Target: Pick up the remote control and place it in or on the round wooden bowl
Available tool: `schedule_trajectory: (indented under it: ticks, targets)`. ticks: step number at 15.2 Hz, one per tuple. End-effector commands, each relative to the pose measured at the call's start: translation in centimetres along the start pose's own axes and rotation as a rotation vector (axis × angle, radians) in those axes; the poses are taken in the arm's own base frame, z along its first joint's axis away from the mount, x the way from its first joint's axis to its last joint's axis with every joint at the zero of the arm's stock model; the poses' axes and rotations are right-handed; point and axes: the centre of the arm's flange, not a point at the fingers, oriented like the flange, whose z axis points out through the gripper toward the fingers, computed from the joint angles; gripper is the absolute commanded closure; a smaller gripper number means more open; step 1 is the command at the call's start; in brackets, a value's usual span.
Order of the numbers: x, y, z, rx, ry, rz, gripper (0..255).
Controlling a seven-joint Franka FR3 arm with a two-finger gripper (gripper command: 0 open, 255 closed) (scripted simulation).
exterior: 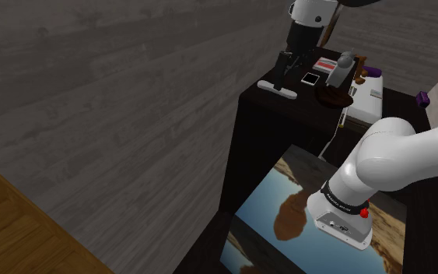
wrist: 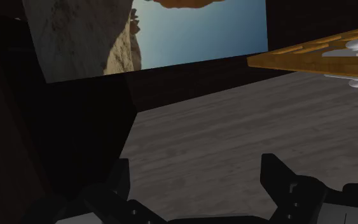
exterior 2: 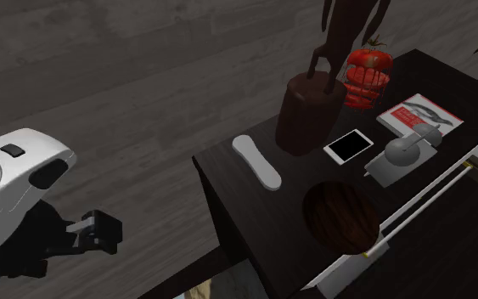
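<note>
Remote control, slim, stiff and probably light, lies flat on the worktop; pinch it across its narrow middle. End effector gapes wide, empty.

The shoulder view looks over the stand toward the distant bench. The second exterior view sits close above that bench. The wrist view faces the floor.
</note>
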Motion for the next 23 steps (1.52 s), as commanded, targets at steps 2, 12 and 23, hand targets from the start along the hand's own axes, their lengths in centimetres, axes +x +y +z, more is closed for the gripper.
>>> schedule_trajectory:
  ticks: [2, 12, 23]
  targets:
    - [0.5, 1.1, 0.5, 0.000, 0.000, -0.005, 0]
    - [5.6, 12.1, 5.5, -0.002, 0.003, -0.060, 0]
    - [12.0, 23.9, 11.0, -0.004, 0.007, -0.119, 0]
